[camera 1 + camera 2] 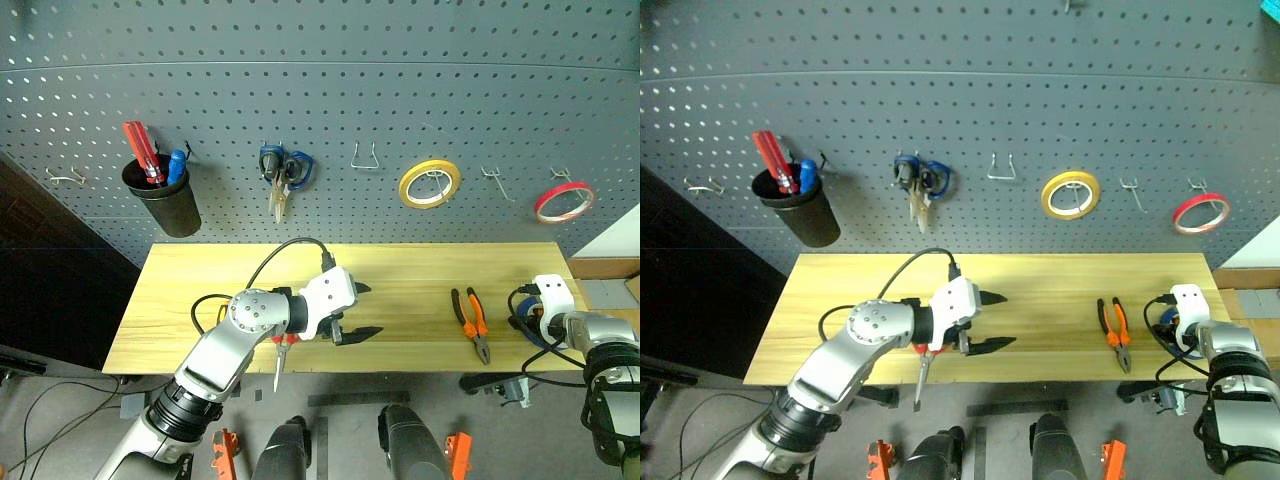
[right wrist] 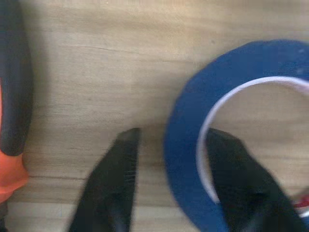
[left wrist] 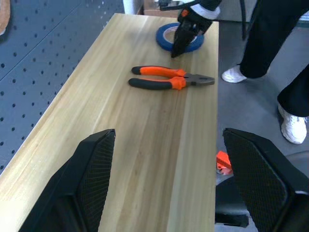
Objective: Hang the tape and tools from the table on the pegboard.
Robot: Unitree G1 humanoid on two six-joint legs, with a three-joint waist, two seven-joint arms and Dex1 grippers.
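While no writing legible, right end effector (image 2: pixel 169 181) straddles tape (image 2: pixel 231 125) wall.

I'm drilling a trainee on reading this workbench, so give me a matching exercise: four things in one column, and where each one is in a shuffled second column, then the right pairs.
Things:
1. blue tape
2. pliers
3. yellow tape
4. blue-handled scissors

Places:
A. hanging on the pegboard, left of the empty middle hook
B. flat on the table, its ring wall between the right gripper's fingers
C. lying on the table, between the two grippers
D. hanging on the pegboard, left of the red tape

Pairs: 1-B, 2-C, 3-D, 4-A
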